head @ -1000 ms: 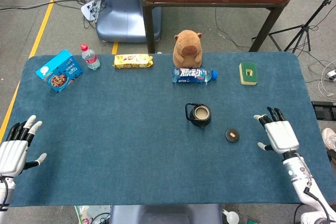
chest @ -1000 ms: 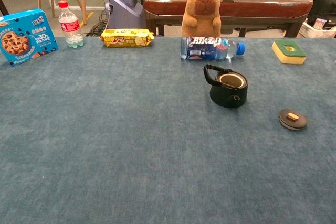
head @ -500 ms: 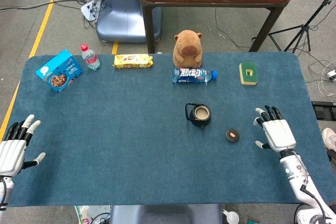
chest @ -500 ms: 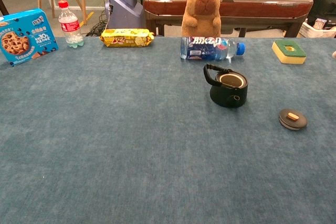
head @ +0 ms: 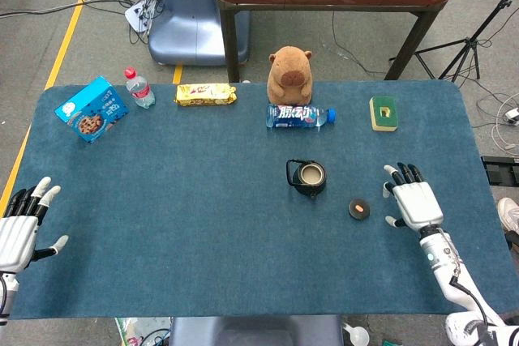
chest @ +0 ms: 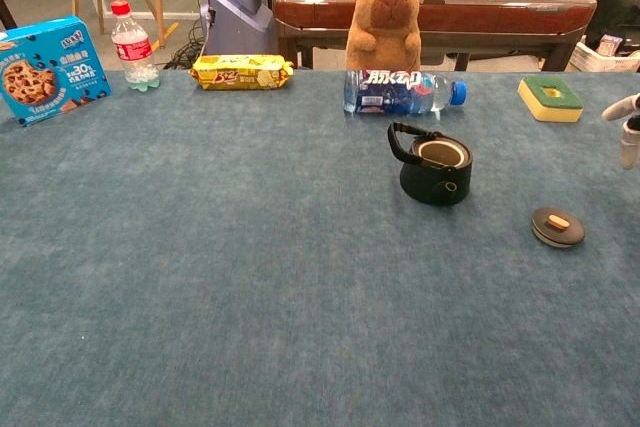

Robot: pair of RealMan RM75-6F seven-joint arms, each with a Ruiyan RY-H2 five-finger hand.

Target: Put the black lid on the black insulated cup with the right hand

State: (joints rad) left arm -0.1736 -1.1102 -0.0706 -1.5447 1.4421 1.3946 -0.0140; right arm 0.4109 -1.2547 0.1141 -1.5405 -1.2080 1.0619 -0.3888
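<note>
Black round lid (head: pixel 359 209): lay flat on the blue felt tabletop (head: pixel 203 224), orange-brown tab on top, apart from the cup and to its right.
Black insulated cup (head: pixel 307 177): stood upright near table centre, mouth uncovered, loop handle toward the far left (pale lining visible inside).
Right hand (head: pixel 412 202): white, palm down, fingers spread and holding nothing; just to the right of the lid, not touching it. Chest view caught only its fingertips (chest: pixel 627 117) at the right edge.
Left hand (head: pixel 19 226): at the table's near-left edge, fingers apart, nothing held.
Back row, left to right: blue cardboard cookie box (head: pixel 92 108), small clear bottle with red cap (head: pixel 139 87), yellow wrapped biscuit pack (head: pixel 205 94), brown plush capybara (head: pixel 290 74), clear blue-labelled water bottle lying on its side (head: pixel 299 116) (just in front of the capybara), green-and-yellow sponge (head: pixel 383 113).
</note>
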